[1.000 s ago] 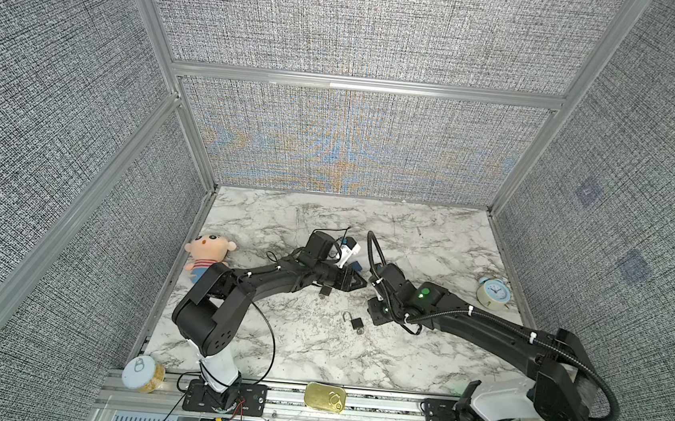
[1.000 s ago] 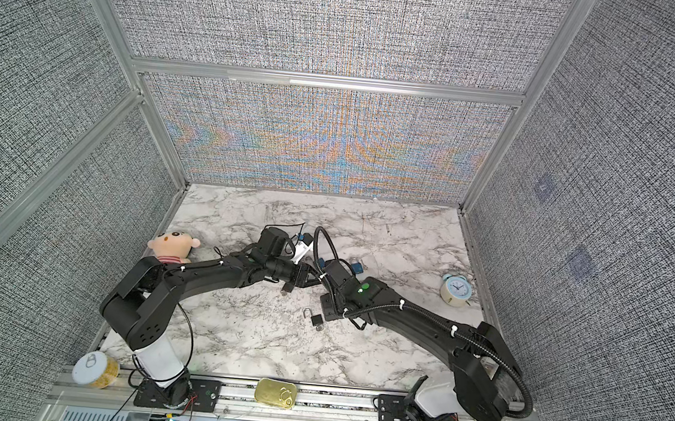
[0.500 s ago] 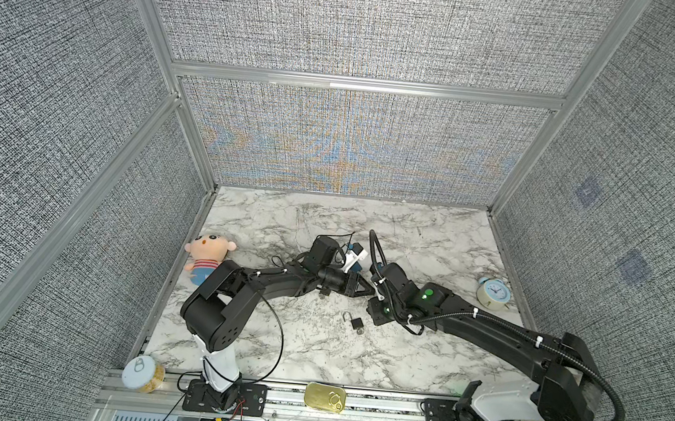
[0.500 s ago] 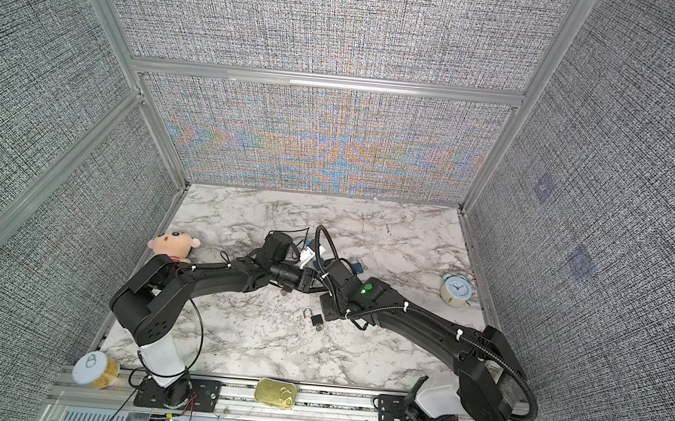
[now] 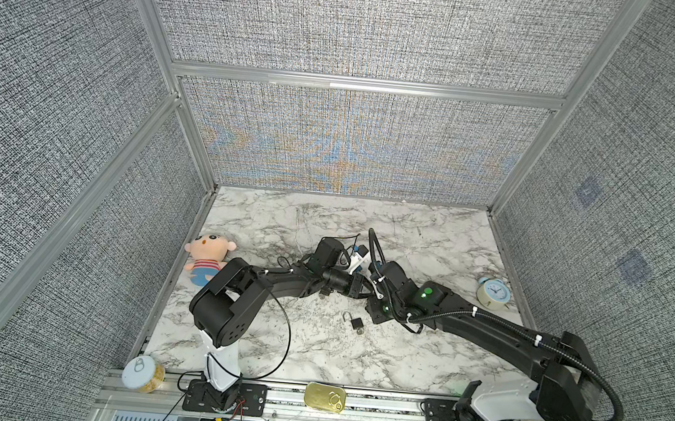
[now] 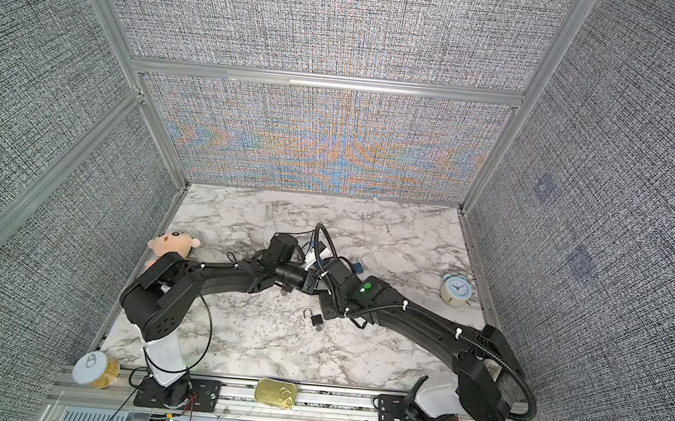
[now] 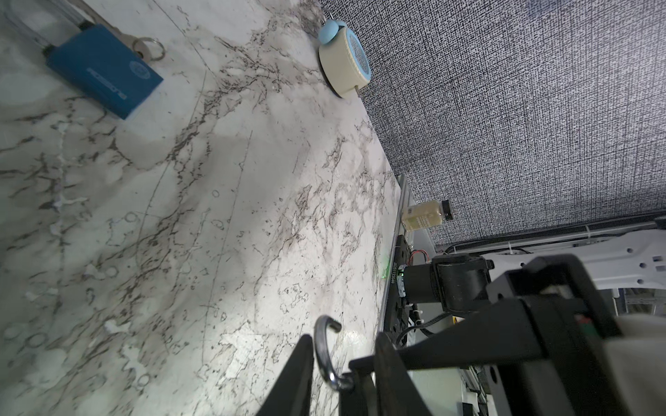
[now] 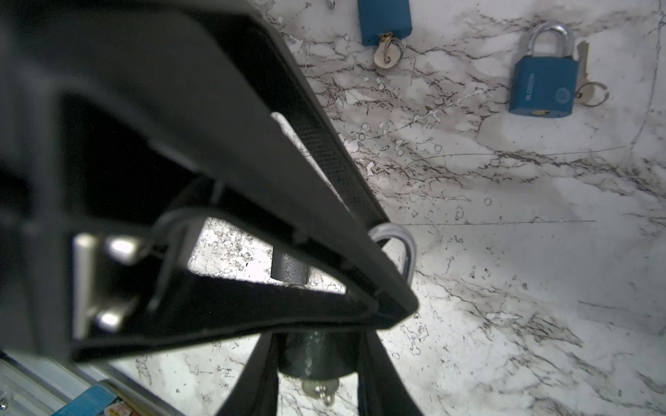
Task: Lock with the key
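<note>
Small black padlock [image 5: 355, 325], silver key [image 8: 320, 390] inserted, is held at frame centre, pinched by right gripper [image 8: 317, 360]; its open steel shackle [image 7: 320, 353] is seen between left gripper [image 7: 344, 340] jaws, contact undetermined

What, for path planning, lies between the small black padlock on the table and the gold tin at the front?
Nothing: in both top views only bare marble separates the black padlock from the gold tin.
</note>
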Tool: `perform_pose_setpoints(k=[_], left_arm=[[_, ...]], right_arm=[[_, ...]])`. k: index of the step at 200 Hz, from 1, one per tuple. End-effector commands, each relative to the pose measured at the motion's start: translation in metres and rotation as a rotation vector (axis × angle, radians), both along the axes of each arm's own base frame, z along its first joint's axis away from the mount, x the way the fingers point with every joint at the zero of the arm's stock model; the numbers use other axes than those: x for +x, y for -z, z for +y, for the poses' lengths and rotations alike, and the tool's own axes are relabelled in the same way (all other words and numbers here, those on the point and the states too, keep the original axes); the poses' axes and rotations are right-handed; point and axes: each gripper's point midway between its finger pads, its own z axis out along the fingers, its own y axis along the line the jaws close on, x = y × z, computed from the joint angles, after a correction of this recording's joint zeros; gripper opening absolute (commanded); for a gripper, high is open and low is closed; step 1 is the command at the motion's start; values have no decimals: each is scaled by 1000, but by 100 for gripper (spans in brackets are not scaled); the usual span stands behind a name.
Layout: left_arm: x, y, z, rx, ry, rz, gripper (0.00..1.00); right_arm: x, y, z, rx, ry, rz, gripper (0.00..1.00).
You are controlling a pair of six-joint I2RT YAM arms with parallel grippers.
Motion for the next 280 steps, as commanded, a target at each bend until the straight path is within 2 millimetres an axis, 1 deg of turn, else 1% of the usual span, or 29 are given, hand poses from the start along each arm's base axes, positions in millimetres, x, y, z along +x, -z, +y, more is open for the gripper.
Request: perform_pose_setpoints(k=[1, 26, 53, 68, 81, 107, 110, 122, 127, 141, 146, 147, 151, 162, 176, 180, 184, 200, 202, 205, 218, 220, 233, 255, 280], left_arm=[[-1, -6, -4, -29, 24, -19, 30], [-1, -3, -6, -27, 25, -15, 27], [-2, -2, -7, -28, 29, -12, 18], [-2, 0, -7, -26, 31, -9, 10], [-2, 2, -7, -24, 27, -4, 0], [-1, 2, -9, -36, 18, 10, 0], [0, 2, -9, -37, 14, 11, 0], [1, 0, -9, -46, 6, 15, 0], [2, -2, -10, -52, 1, 14, 0], [5, -8, -12, -71, -18, 19, 0], [7, -10, -12, -79, -28, 21, 0], [7, -11, -13, -80, -29, 22, 0], [8, -14, -14, -87, -35, 21, 0], [14, -18, -15, -94, -66, 26, 0], [22, -26, -17, -114, -103, 29, 0], [23, -29, -18, -123, -109, 30, 0], [25, -32, -19, -131, -118, 30, 0], [34, -41, -21, -160, -160, 34, 0], [35, -42, -22, -163, -164, 32, 0], [37, -43, -22, -166, -171, 35, 0], [43, -50, -24, -183, -199, 40, 0], [44, -51, -24, -185, -202, 40, 0], [49, -59, -26, -212, -222, 46, 0], [55, -67, -28, -230, -248, 55, 0], [62, -67, -27, -215, -291, 63, 0]], right_arm=[[2, -4, 3, 12, 0, -10, 24], [2, -4, 3, 11, 1, -9, 24], [2, -5, 3, 14, 3, -10, 25], [3, -6, 3, 16, 3, -14, 24], [3, -6, 4, 24, 6, -16, 24], [2, -6, 5, 47, 12, -16, 25], [2, -6, 6, 51, 13, -16, 27], [2, -6, 6, 68, 19, -17, 42], [2, -6, 5, 79, 25, -18, 47], [3, -8, 3, 121, 43, -19, 52], [6, -15, 3, 146, 55, -35, 52], [4, -10, -1, 139, 60, -29, 52], [3, -6, -5, 140, 73, -23, 53], [7, -12, -13, 190, 109, -49, 53], [12, -16, -26, 256, 149, -69, 53], [14, -21, -27, 290, 154, -82, 54], [15, -20, -32, 309, 163, -84, 53], [24, -31, -45, 415, 195, -135, 53], [27, -35, -48, 437, 202, -150, 53], [26, -34, -50, 445, 205, -153, 53], [34, -46, -58, 518, 217, -235, 53], [35, -50, -59, 529, 216, -250, 53], [39, -58, -65, 561, 211, -304, 53], [44, -65, -70, 569, 197, -378, 51], [49, -73, -63, 604, 146, -431, 48]])
